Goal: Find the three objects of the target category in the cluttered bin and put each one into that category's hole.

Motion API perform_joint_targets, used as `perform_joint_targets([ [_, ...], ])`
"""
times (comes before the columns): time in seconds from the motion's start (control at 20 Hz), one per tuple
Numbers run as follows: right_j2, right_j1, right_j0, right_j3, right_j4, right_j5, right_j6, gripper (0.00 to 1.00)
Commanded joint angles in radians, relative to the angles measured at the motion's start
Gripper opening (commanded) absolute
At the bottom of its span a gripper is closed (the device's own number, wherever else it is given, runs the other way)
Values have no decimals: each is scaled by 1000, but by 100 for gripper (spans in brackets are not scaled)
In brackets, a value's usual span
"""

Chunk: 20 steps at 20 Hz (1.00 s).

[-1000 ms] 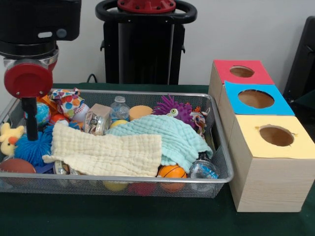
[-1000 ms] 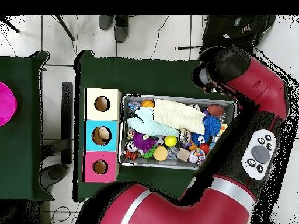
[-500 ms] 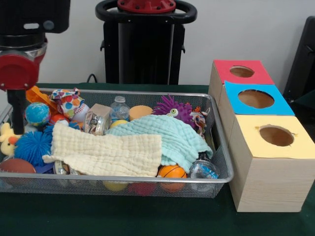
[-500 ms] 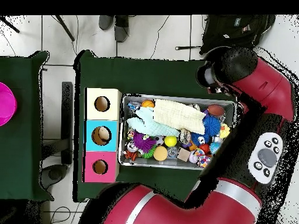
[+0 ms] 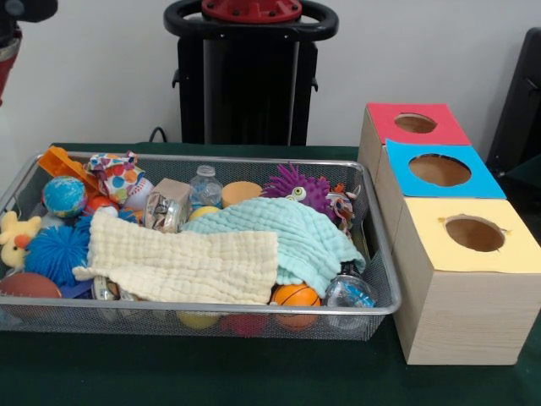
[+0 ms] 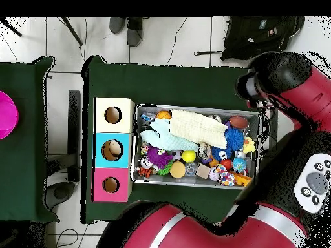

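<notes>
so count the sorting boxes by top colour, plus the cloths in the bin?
Red-top box: 1
Blue-top box: 1
Yellow-top box: 1
Cream cloth: 1
Mint cloth: 1
Total: 5

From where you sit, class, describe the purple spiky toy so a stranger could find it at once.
Start at the wire mesh bin on the green table. Go to its back edge, towards the end beside the three boxes, just behind the pale green cloth. The purple spiky toy is the only purple thing there, bristly, with googly eyes.

A plain white wall (image 5: 423, 51) behind, pale tiled floor (image 6: 187, 39) around the green-clothed table (image 6: 174, 84) — a black backpack (image 6: 258, 29) nearby.
</notes>
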Motion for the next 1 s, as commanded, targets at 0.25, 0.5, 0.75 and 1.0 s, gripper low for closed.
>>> perform_joint_targets([
  [0.25, 21, 15, 52, 112, 26, 56, 377, 100],
  [0.5, 36, -1, 60, 155, 28, 24, 372, 100],
  [0.75, 49, -7, 63, 170, 29, 9, 372, 100],
  [1.0, 58, -9, 63, 173, 31, 5, 365, 100],
])
